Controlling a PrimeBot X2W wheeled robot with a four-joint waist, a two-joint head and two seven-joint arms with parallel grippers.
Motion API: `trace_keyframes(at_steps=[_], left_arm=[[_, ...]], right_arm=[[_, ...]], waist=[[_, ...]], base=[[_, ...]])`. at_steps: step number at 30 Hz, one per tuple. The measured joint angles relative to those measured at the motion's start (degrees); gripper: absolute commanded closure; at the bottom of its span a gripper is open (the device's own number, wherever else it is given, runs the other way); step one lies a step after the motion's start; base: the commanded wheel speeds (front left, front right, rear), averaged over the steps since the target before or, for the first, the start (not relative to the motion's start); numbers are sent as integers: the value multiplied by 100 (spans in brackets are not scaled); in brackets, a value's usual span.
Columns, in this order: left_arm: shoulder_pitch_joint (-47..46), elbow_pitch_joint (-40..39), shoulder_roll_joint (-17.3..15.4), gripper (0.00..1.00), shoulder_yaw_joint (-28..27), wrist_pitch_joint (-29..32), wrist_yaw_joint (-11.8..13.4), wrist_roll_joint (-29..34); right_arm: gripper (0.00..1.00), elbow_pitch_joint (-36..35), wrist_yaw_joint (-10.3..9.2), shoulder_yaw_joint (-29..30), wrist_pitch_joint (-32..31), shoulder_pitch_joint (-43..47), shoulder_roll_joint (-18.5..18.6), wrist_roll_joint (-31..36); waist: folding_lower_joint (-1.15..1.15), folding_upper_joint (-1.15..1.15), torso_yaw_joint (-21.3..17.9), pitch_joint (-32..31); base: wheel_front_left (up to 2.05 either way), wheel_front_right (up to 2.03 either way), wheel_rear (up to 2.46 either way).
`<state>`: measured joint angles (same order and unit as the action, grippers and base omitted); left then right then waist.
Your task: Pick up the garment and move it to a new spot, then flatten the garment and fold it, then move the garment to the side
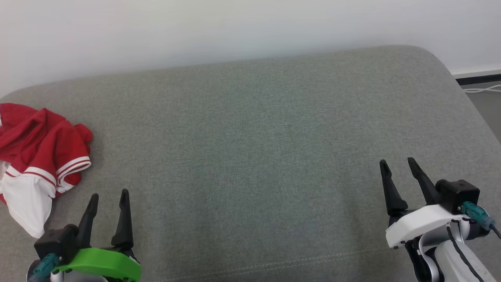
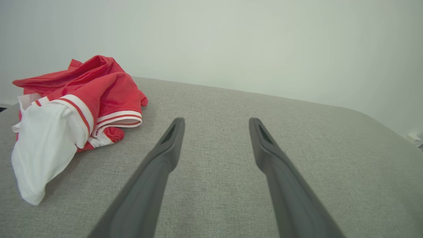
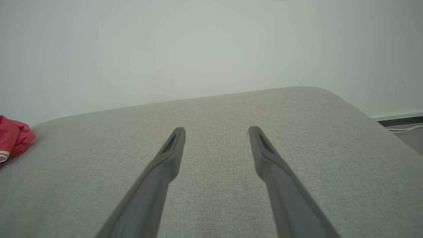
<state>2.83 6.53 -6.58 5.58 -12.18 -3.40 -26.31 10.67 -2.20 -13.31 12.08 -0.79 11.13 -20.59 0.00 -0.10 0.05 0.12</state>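
Note:
A crumpled red and white garment with striped trim lies bunched at the far left of the grey cushion. In the left wrist view the garment sits up and to the left of the fingers. My left gripper stands open near the front left, just right of the garment and apart from it, holding nothing. My right gripper is open at the front right over bare fabric. The right wrist view catches a red edge of the garment at its far left.
A pale wall rises behind the cushion. At the right, past the cushion's rounded edge, lie the floor, a dark skirting strip and a white cable. A seam runs along the cushion's front.

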Motion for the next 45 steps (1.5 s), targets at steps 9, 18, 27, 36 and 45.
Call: trace_keyframes(at_steps=[9,18,27,36,45], left_arm=[[157,-148,11,0,-1,-177,48,766],[197,-152,53,0,-14,-224,40,1024],[198,-153,98,0,-71,-224,-13,1092],[187,-144,198,0,12,-224,-70,1244],[190,-89,215,0,-112,-224,-70,1261]], right_arm=[[0,22,-98,-97,163,16,56,688],[0,27,-136,-133,226,16,66,840],[0,30,-135,-75,226,15,40,854],[0,22,-126,11,226,21,42,873],[0,32,31,-92,227,20,9,978]], waist=[[0,0,-18,0],[0,0,-55,3],[0,0,-76,21],[0,0,199,37],[0,0,770,11]], base=[[0,0,0],[0,0,0],[0,0,0],[0,0,0],[0,0,0]])
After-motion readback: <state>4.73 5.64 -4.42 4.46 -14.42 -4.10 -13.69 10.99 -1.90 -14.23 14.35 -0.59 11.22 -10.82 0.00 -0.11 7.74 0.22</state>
